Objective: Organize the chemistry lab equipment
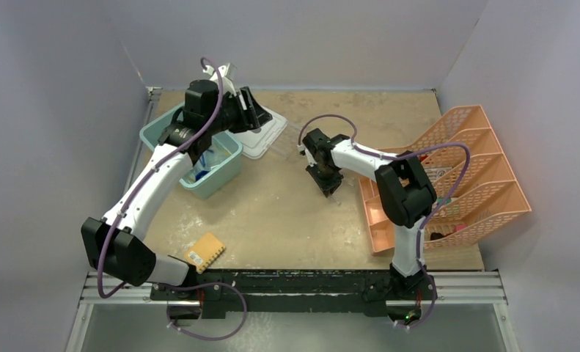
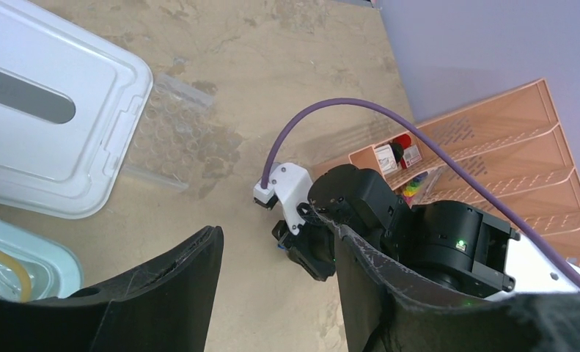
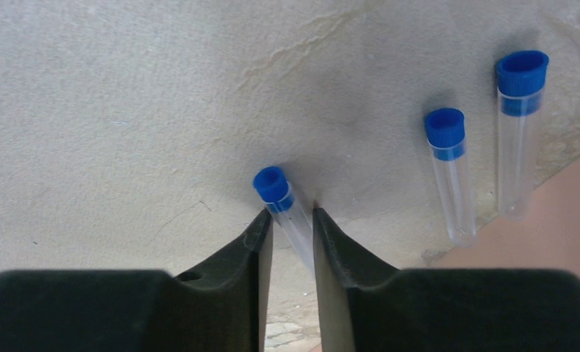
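One slim clear blue-capped tube (image 3: 285, 205) between right jaws.

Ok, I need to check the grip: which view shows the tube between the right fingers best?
Right wrist: the tube sits between the fingers, blue cap clear. Top external hides it under the right arm; left wrist shows that arm, no clear tube.

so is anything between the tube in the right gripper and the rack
Yes. The table between the tube in the right gripper and the rack has two more blue-capped tubes on it; the left gripper hovers over the lid, off that line.
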